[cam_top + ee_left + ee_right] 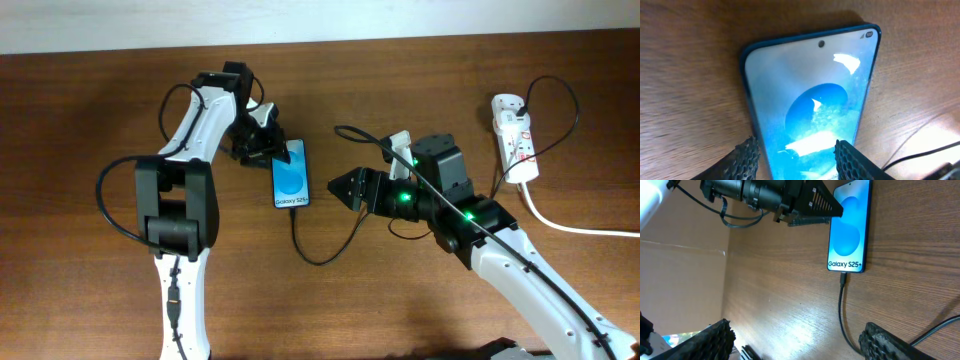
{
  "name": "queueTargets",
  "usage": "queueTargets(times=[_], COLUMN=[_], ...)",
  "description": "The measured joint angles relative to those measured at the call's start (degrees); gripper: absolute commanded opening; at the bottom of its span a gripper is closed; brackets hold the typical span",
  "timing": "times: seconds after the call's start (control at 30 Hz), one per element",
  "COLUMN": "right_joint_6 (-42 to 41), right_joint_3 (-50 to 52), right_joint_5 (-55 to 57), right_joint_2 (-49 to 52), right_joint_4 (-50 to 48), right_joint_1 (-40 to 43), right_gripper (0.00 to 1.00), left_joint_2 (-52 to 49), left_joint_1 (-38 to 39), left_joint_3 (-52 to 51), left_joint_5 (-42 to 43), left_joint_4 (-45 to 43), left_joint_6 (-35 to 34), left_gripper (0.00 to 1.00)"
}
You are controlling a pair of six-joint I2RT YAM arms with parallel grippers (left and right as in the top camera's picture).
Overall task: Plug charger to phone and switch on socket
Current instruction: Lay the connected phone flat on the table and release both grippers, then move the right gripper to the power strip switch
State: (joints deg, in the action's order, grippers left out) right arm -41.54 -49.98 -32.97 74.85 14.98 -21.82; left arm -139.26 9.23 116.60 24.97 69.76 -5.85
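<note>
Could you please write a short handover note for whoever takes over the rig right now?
Left gripper: fingers at the phone's upper left edge, one over the screen; whether it grips is unclear.
Right gripper: open, empty, beside the phone, away from the socket.
Done: the charger has its plug in the phone's bottom port.
Left: switch on the socket, on the right arm's side; its switch state cannot be read here.

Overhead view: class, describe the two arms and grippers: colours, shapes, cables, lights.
The left arm and right arm have white links joined by black motor housings, with black cables looping alongside. Green lights glow near the right wrist. The left gripper and right gripper have black, textured jaws.
</note>
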Motion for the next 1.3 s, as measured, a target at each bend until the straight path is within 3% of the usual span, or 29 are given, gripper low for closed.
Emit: queueTargets(times=[0.2,0.37,0.47,0.53,0.6,0.7,0.83,1.0,1.13,1.3], right_joint_6=[1.57,4.76,5.70,7.10,10.32,13.70,15.15,17.77,21.31,25.18], right_joint_3=[0.00,0.00,-0.50,-2.99,-9.75,-24.87,-38.77,-47.65,-47.76,-48.35], right_joint_5=[0.44,1.31,3.26,5.77,9.29,19.08,29.55,31.65,23.69,12.22], right_joint_2=[0.00,0.00,0.02,0.07,0.11,0.39,0.17,0.00,0.63,12.33], right_joint_4=[2.75,3.89,7.67,13.77,21.59,38.91,49.16,56.63,56.06,54.45], right_joint_1=[0.00,0.00,0.00,0.00,0.00,0.00,1.62,23.71,43.91,64.83], right_gripper=[0.85,0.85,0.86,0.86,0.89,0.91,0.95,1.00,1.00,1.00], left_joint_2=[0.00,1.14,7.82,16.20,25.99,31.56,33.20,33.20,33.20,33.20], left_joint_1=[0.00,0.00,0.00,-0.04,-0.04,-0.04,-0.04,-0.04,-0.04,-0.04], left_joint_3=[1.79,16.33,20.72,21.90,23.04,23.15,23.12,23.12,23.12,23.12], left_joint_5=[-7.48,-12.83,-13.51,-13.70,-13.70,-13.94,-14.08,-14.10,-14.10,-14.10], left_joint_4=[1.14,9.77,12.00,12.28,12.46,13.55,15.28,15.34,16.00,16.39], left_joint_6=[-0.50,-0.68,-0.68,-0.61,-0.22,0.02,0.02,0.02,0.02,0.02], left_gripper=[0.53,0.53,0.55,0.65,1.00,0.99,0.99,0.99,0.99,0.99])
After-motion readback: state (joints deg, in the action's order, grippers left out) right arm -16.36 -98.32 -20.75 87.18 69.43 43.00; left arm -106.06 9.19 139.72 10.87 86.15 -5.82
